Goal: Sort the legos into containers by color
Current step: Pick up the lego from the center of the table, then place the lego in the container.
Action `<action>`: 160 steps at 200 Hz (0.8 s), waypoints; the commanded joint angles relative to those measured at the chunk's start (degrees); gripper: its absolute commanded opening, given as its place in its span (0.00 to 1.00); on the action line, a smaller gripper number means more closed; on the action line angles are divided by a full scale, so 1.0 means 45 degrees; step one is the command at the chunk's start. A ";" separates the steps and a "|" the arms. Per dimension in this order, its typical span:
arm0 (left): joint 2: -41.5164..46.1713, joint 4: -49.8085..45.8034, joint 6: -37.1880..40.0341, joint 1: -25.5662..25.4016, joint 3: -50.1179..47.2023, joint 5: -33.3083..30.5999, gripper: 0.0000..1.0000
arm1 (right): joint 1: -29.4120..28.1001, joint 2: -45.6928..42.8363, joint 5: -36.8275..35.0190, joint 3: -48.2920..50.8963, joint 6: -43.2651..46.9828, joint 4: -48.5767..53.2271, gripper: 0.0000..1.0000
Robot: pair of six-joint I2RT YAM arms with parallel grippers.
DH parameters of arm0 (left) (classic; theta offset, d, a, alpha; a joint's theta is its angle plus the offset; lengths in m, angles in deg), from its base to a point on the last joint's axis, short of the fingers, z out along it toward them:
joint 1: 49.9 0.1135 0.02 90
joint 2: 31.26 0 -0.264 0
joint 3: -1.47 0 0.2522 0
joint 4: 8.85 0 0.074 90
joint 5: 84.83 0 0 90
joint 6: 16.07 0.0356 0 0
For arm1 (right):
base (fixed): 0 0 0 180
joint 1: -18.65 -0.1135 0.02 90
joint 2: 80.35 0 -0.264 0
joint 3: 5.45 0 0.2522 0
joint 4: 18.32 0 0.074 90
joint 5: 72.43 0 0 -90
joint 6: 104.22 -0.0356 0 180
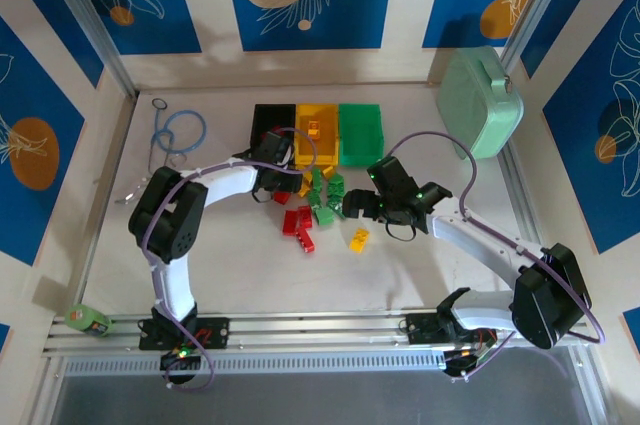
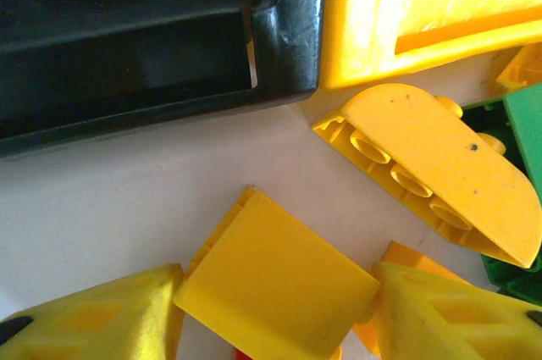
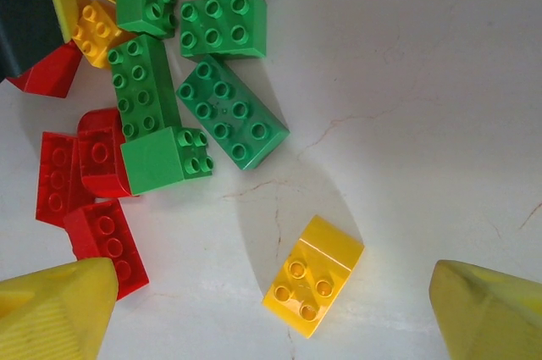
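Bricks (image 1: 320, 202) lie heaped before bins (image 1: 318, 108). Left gripper (image 2: 275, 313) is closing on yellow brick (image 2: 271, 279) beside yellow bin (image 2: 373, 21), I judge for dropping in. Right gripper (image 3: 271, 309) spread wide over lone yellow brick (image 3: 313, 277), ready to grab.

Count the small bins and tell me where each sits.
3, in a row at the far side of the table: black bin left, yellow bin middle, green bin right. None looks hidden.
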 commanded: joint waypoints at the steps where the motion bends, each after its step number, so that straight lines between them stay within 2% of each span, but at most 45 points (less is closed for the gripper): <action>1: -0.0265 -0.0690 0.0161 0.0099 0.0548 -0.0142 0.54 | 0.0060 -0.0336 0.0026 0.0212 -0.0259 0.0072 0.95; 50: 0.0464 -0.0471 0.0036 0.0099 0.0204 0.0085 0.43 | 0.0117 -0.0608 -0.0083 0.0358 -0.0246 0.0058 0.95; 113: 0.2257 -0.0136 0.0048 0.0096 0.0107 0.0345 0.43 | 0.0264 -0.0569 -0.0083 0.0572 -0.0327 -0.0137 0.94; 160: 0.1588 -0.0254 0.0133 0.0087 0.1245 0.0974 0.43 | 0.0332 -0.0818 -0.0111 0.0725 -0.0357 -0.0089 0.94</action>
